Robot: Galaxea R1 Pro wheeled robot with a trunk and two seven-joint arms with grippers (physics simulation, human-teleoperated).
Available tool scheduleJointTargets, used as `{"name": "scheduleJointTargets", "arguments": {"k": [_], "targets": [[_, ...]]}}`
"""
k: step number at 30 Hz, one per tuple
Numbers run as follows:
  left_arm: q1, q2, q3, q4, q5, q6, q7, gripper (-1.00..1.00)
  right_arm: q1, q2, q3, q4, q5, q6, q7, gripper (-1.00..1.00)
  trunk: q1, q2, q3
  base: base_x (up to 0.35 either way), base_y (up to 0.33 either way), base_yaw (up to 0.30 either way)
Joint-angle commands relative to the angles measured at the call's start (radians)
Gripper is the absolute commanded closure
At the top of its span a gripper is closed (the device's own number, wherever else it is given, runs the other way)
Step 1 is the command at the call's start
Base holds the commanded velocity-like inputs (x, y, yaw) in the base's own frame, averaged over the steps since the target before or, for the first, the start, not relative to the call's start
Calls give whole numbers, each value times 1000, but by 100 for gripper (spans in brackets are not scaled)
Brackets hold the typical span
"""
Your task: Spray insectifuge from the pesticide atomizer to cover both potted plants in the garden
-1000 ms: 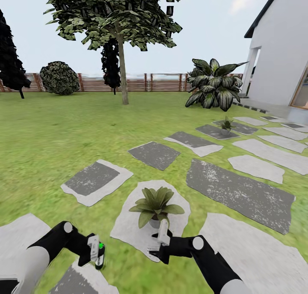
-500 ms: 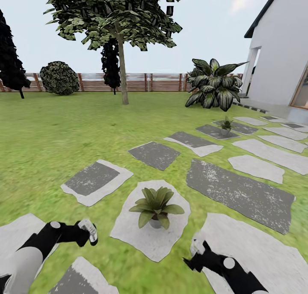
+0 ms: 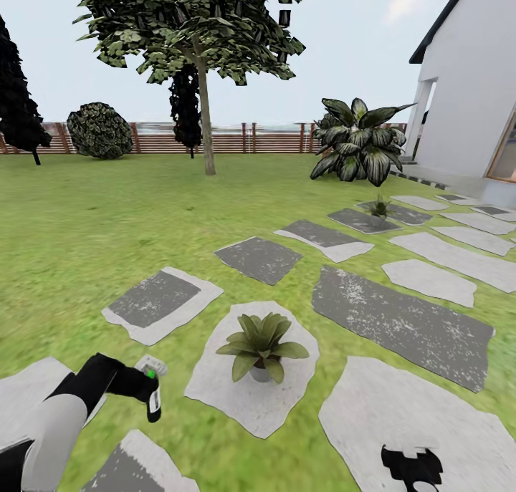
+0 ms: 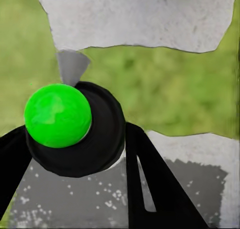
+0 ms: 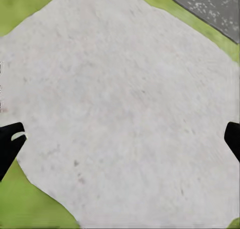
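Our left fingers (image 4: 145,184) clamp the atomizer (image 4: 75,129), green top showing, above grass beside the near plant (image 3: 261,345); right fingers (image 5: 12,139) spread wide over a pale stone (image 5: 125,99); second plant (image 3: 378,210) far off.

Bright, even daylight (soft, shadowless)

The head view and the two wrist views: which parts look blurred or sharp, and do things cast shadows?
Head view: the lawn is smeared and the nearer potted plant casts no clear shadow on its pale stone. Left wrist view: the green ball is sharp, the grass soft. Right wrist view: the stone looks evenly lit.
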Motion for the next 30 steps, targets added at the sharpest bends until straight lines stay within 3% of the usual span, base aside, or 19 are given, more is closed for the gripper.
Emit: {"name": "scheduleJointTargets", "arguments": {"k": [1,11,14,16,22,30], "targets": [[-3,-7,5,-2,-5,51,-6,100,-1,-1,-16,3,11,-3,15,-100,0,0,-1,0,0,0],[0,-16,0,-3,-9,115,-4,100,-1,8,-25,4,9,-4,55,-100,0,0,-1,0,0,0],[-3,-25,-1,-3,-10,208,-5,100,-1,7,-27,3,9,-6,53,-100,0,0,-1,0,0,0],[-4,-32,-7,-4,-12,295,-6,100,-1,2,-29,3,-9,-6,52,-100,0,0,-1,0,0,0],[-5,-33,-29,-5,-13,353,-6,100,0,-1,-30,2,-123,-4,50,-100,0,0,-1,0,0,0],[-2,-33,-43,-4,-14,358,-5,100,2,3,-28,3,-142,-2,50,-100,0,0,0,189,0,-68]]}}
